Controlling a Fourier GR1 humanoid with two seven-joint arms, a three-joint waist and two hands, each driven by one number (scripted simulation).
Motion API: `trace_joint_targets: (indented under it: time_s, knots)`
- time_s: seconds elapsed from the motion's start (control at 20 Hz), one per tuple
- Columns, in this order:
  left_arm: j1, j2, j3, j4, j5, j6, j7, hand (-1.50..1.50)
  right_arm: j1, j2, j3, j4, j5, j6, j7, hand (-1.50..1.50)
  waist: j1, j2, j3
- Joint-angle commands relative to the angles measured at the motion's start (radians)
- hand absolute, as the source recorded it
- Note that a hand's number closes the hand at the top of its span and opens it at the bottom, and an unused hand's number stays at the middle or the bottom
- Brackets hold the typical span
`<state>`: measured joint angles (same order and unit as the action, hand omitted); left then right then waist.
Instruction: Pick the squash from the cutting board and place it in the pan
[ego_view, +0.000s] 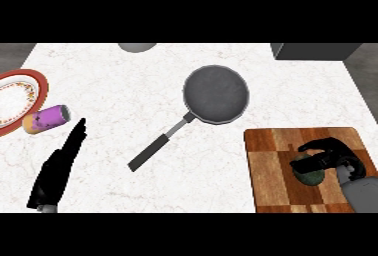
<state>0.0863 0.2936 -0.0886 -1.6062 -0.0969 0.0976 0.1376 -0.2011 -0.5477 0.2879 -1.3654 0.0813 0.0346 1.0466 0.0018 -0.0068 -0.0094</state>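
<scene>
Right hand (325, 152) clenched round squash (308, 178) on cutting board (269, 165), not lifted yet
Risk: squash could slip out on the carry, or hand clips rim of pan (215, 94) and shoves it; board sits near right edge of tabletop (111, 125), bare room between it and pan; left hand (59, 167) flat, released, far left

The dark green squash (308, 172) lies on the wooden cutting board (269, 165) at my lower right, my right robot hand (332, 150) curled round it. The round grey pan (215, 94) sits apart, up-left, dark handle angled down-left.
</scene>
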Motion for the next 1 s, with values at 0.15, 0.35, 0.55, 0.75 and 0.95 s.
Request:
trace_joint_targets:
  time_s: [0.15,0.35,0.55,0.75,0.95]
  knots:
    - [-0.012,-0.026,-0.013,-0.029,-0.037,-0.001,0.045,0.0,0.027,0.105,-0.017,-0.045,0.023,-0.033,0.085,1.5,-0.002,0.006,0.009]
    - [0.001,-0.029,0.044,0.062,-0.02,-0.02,-0.085,0.0,0.084,0.1,-0.063,-0.028,0.073,-0.052,-0.016,1.5,-0.004,0.007,0.009]
    - [0.019,-0.02,0.03,-0.022,-0.009,-0.039,0.004,0.0,0.172,0.154,0.106,-0.161,0.313,-0.186,0.112,1.5,-0.007,0.002,0.008]
    - [0.007,-0.016,0.047,0.006,-0.024,-0.025,-0.018,0.0,0.155,0.076,0.147,-0.256,0.531,-0.185,0.241,1.5,-0.015,-0.001,0.006]
    - [0.031,-0.012,0.053,-0.023,-0.014,-0.031,-0.003,0.0,0.167,0.047,0.147,-0.376,0.756,-0.249,0.233,1.5,-0.016,-0.005,0.006]
